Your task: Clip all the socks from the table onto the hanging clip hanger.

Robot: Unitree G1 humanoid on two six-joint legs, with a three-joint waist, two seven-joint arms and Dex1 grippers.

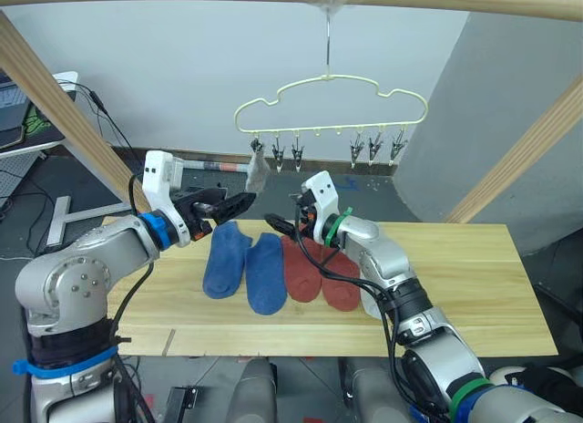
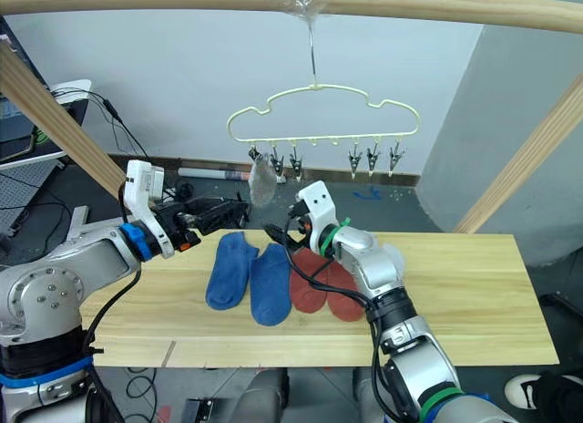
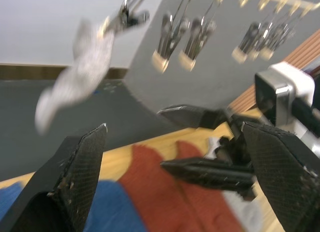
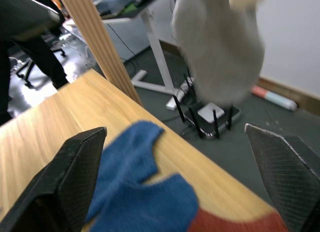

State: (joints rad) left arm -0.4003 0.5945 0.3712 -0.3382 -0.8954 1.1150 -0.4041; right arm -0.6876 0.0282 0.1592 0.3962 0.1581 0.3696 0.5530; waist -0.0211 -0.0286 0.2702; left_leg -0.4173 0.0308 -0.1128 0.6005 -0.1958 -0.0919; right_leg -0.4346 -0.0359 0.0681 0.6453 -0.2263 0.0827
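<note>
Grey sock (image 1: 257,172) still hangs on the clip hanger's (image 1: 330,108) leftmost clip, both grippers (image 1: 239,203) (image 1: 276,224) spread and empty, so next is taking the grey sock off the clip.

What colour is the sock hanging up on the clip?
Light grey. The hanging sock shows best in the left wrist view.

Knit cloth socks (image 1: 273,270) — grainy, matt wooden table (image 1: 474,286).
</note>
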